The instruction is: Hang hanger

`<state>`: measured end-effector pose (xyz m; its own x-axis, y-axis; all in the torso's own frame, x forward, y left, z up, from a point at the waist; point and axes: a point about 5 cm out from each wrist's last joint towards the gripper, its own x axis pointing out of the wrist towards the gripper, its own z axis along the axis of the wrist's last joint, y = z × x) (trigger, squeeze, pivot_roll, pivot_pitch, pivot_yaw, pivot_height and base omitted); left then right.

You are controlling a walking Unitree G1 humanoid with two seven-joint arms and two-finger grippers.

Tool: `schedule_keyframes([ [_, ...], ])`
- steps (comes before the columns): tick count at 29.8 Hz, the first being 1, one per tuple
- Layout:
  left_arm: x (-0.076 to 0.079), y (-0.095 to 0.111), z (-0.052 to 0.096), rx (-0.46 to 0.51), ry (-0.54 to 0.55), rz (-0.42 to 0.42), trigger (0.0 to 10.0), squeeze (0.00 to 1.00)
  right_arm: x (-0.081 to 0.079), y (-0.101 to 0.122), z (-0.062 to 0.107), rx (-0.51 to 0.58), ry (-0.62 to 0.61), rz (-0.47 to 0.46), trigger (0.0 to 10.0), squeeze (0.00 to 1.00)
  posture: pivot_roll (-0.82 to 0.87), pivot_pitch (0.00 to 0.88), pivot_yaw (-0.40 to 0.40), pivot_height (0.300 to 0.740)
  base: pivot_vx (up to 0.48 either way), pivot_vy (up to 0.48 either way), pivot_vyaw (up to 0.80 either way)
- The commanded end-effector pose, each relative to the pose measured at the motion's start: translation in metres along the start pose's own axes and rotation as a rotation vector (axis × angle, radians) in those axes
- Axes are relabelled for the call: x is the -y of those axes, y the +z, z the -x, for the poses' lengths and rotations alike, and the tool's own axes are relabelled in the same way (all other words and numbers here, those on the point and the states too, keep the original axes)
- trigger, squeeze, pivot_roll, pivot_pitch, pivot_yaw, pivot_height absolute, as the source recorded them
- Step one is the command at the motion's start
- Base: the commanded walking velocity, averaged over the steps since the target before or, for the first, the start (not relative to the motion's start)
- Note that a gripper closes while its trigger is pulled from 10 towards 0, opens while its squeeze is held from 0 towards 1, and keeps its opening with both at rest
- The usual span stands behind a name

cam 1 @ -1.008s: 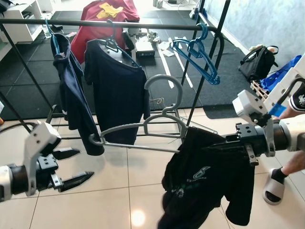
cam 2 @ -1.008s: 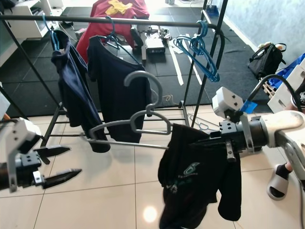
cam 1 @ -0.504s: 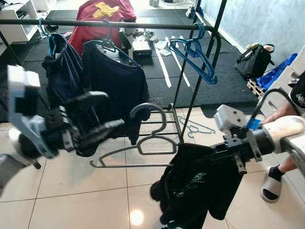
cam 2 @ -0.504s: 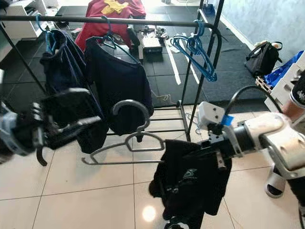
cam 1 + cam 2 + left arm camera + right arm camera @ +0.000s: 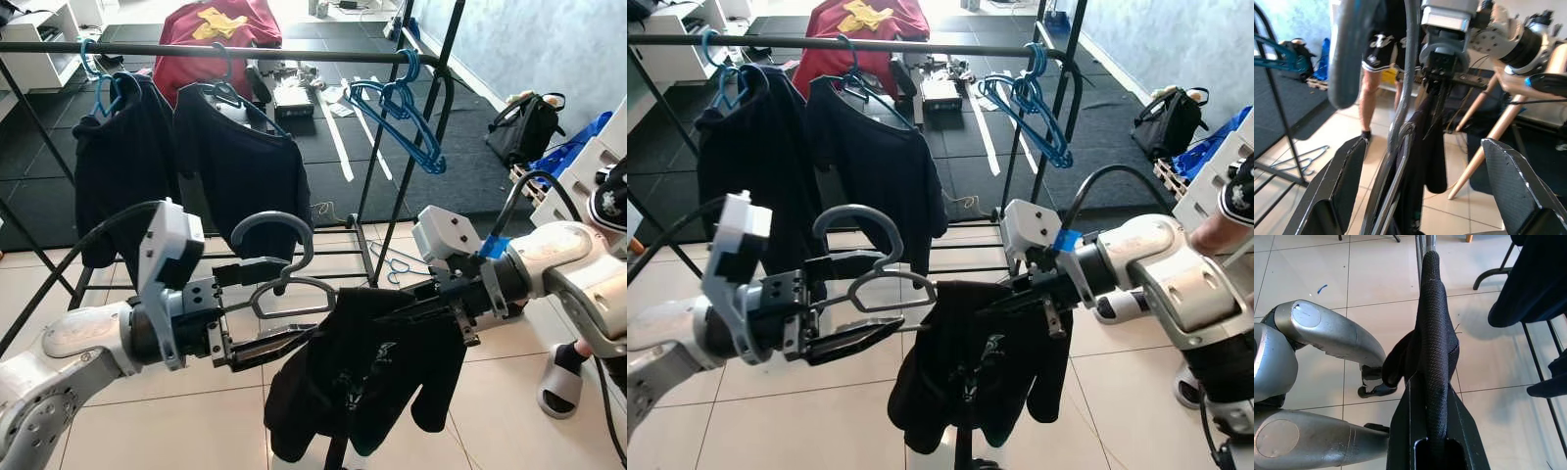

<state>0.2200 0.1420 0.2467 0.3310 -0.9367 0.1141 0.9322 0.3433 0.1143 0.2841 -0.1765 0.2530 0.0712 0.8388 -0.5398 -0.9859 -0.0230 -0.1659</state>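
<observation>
The right gripper (image 5: 431, 294) grips the grey hanger (image 5: 279, 284) carrying a black shirt (image 5: 358, 377). The left gripper (image 5: 265, 308) is spread around the hanger, below the clothes rail (image 5: 196, 49).

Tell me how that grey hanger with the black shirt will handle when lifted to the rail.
The grey hanger looks rigid, so it should keep its shape. The black shirt droops limply and will probably swing. Held at one end by the right gripper, it may tilt.

Both arms are silver with rounded shells, each carrying a white boxy wrist camera block. Black cables loop off each forearm; the right arm (image 5: 573, 264) bears a blue tag. Each pincer, left (image 5: 263, 313) and right (image 5: 1432, 431), has long black tapered fingers (image 5: 1337, 188).
</observation>
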Motion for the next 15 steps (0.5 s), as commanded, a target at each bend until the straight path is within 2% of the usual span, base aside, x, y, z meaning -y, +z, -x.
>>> schedule_keyframes([
  [1, 0.001, -0.001, -0.001, -0.041, -0.005, -0.013, 10.0, 0.00, 0.000, 0.004, 0.000, 0.008, 0.011, 0.027, 0.0, 0.00, -0.14, 0.140, -0.015, 0.740, 0.000, 0.000, 0.00],
  [7, -0.005, -0.003, -0.006, -0.041, 0.057, -0.036, 10.0, 0.00, 0.001, 0.007, -0.001, 0.022, 0.021, 0.040, 0.0, 0.00, -0.14, 0.133, -0.016, 0.740, 0.000, 0.000, 0.00],
  [12, -0.007, -0.012, -0.007, -0.110, 0.072, -0.055, 10.0, 0.00, 0.002, 0.009, 0.000, 0.023, 0.025, 0.048, 0.0, 0.00, -0.15, 0.134, -0.015, 0.740, 0.000, 0.000, 0.00],
  [13, -0.007, -0.014, -0.006, -0.128, 0.069, -0.060, 8.0, 0.00, 0.002, 0.010, 0.000, 0.024, 0.026, 0.049, 0.0, 0.00, -0.15, 0.134, -0.015, 0.740, 0.000, 0.000, 0.00],
  [15, -0.005, -0.019, -0.004, -0.166, 0.051, -0.056, 0.0, 0.00, 0.003, 0.010, 0.000, 0.023, 0.025, 0.052, 0.0, 0.00, -0.15, 0.138, -0.011, 0.740, 0.000, 0.000, 0.00],
])
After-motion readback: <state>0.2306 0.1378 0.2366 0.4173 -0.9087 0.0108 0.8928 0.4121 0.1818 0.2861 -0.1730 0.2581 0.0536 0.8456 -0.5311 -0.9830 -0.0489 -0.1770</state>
